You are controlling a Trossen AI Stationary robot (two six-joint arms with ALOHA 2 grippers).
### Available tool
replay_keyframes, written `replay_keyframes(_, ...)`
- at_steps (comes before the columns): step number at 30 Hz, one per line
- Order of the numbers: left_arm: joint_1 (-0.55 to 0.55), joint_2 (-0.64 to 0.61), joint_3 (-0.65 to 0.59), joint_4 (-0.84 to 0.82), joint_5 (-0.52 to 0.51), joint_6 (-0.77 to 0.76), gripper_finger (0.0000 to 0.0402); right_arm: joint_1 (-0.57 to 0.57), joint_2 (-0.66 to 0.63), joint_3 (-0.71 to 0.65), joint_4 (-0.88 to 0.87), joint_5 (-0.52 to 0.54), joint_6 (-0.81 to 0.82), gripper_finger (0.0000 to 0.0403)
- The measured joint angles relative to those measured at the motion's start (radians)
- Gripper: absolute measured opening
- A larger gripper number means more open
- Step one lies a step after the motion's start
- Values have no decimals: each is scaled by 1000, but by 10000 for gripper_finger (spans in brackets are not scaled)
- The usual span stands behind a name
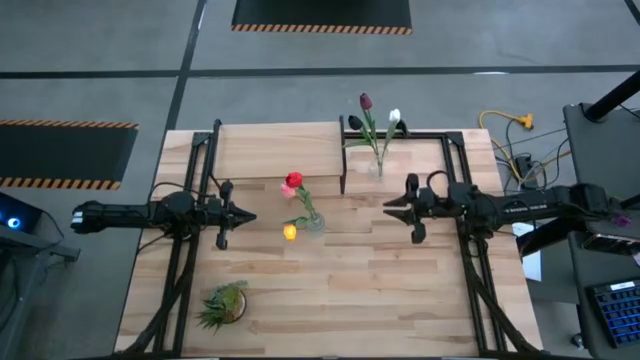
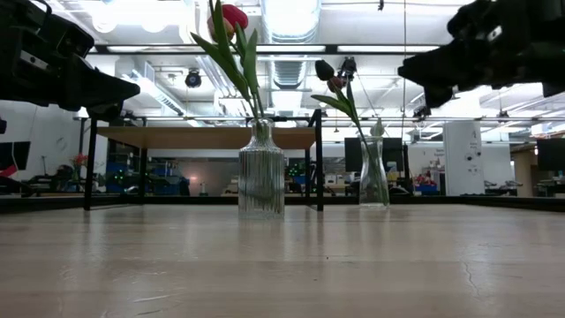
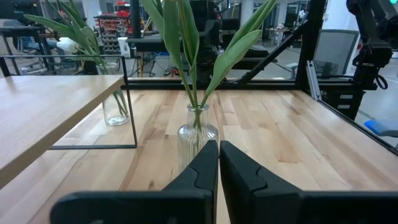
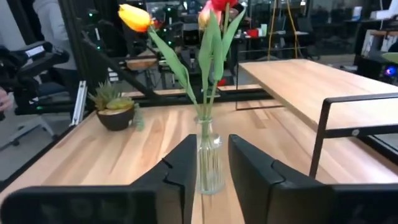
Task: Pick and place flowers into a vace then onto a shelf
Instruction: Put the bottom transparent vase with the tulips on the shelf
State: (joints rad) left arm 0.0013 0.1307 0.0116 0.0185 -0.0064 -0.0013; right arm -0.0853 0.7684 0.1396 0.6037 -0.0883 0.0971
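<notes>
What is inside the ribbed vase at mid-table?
The ribbed vase holds three tulips: red, pink, orange-yellow. The ribbing blurs the stem ends; water cannot be told.

Two slim, matte black jointed arms; each end effector, left (image 1: 248, 215) and right (image 1: 390, 207), has two angular, wedge-shaped black fingers.

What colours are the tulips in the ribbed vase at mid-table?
Red, pink and orange-yellow tulips in the ribbed vase; right wrist view shows them best.
</notes>
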Motion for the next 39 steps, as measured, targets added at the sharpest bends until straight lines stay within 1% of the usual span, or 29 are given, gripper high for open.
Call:
replay_keyframes(5,0,0,0,0,0,0,0,5,-61,-54,16,2,-12,59)
replay_keyframes(7,0,0,0,3,0,2,0,5,-68,-71,14,2,-14,55)
replay_keyframes(9,0,0,0,19,-8,35,0,5,-68,-83,15,2,-21,56)
replay_keyframes(13,0,0,0,49,-81,72,0,5,-68,-105,15,1,-30,68)
replay_keyframes(19,0,0,-1,51,-82,71,0,5,-75,-126,14,1,-51,90)
replay_keyframes(22,0,0,-1,63,-81,31,6,5,-72,-126,14,1,-71,97)
replay_keyframes(25,0,1,-1,75,-40,18,40,4,-73,-126,15,2,-82,101)
replay_keyframes(29,-1,36,-1,90,-18,-16,122,4,-74,-123,16,2,-82,102)
replay_keyframes(31,-1,77,-1,154,-22,-16,161,4,-74,-120,16,2,-82,100)
replay_keyframes(33,-1,128,6,273,-22,-17,191,4,-74,-118,16,2,-82,96)
replay_keyframes(35,-1,182,32,362,-22,-17,211,4,-74,-117,16,2,-83,94)
replay_keyframes(39,-1,303,85,348,-22,-18,225,4,-74,-116,16,5,-99,89)
